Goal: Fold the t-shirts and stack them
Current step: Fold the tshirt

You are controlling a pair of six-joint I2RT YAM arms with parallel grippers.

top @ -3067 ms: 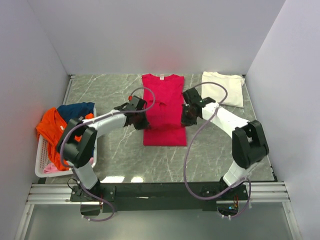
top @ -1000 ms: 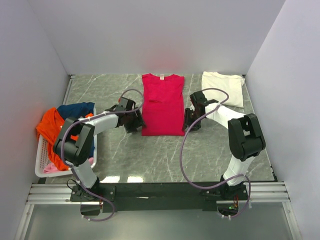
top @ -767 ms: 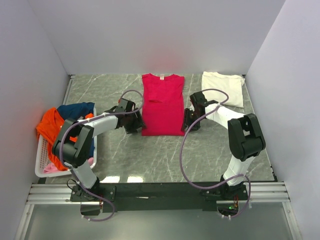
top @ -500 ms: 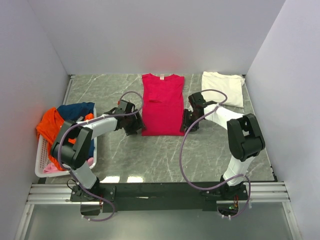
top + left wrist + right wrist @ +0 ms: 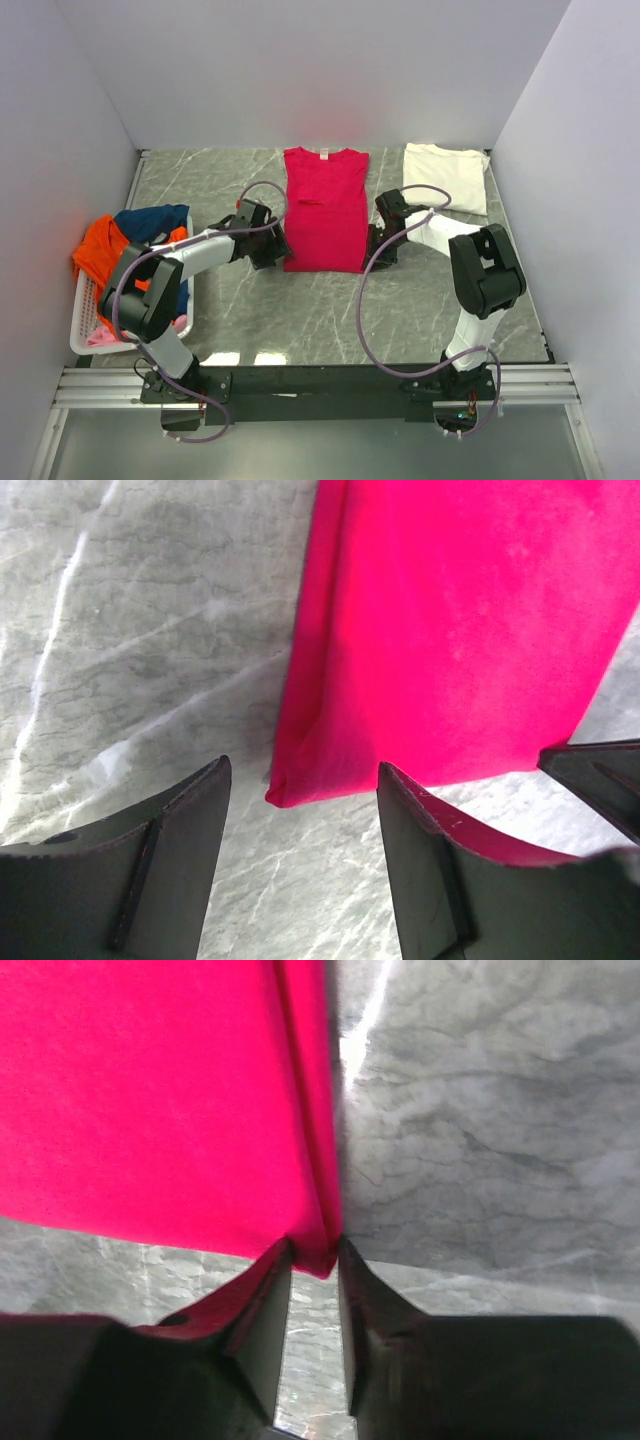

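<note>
Crimson-pink t-shirt (image 5: 323, 210) lay flat at the far middle of the grey marbled table (image 5: 300, 310), folded lengthwise into a long narrow rectangle. Its small white neck label (image 5: 323, 153) was at the far end and its hem faced the arms. The left gripper (image 5: 303, 772) stood released, with its dark wedge-shaped fingers straddling the near-left corner and no cloth caught between them. The right gripper (image 5: 314, 1248) had its jaws drawn narrow around the near-right corner, but whether they had actually bitten the fabric could not be told. The likely trouble was an uneven pick. The cotton looked thin, soft and matte, doubled at each long edge into a rounded fold, so a shallow pinch could take the top layer alone and let the under layer drop open. If one side rose before the other had hold, the rectangle would probably skew. The smooth, stone-patterned tabletop also seemed apt to let the whole shirt slide. A cream-white t-shirt (image 5: 447, 177) sat folded square at the far right, well apart. An orange tee (image 5: 100, 255) and a navy tee (image 5: 150, 220) lay crumpled over the white slatted basket (image 5: 85, 335) at the left.
</note>
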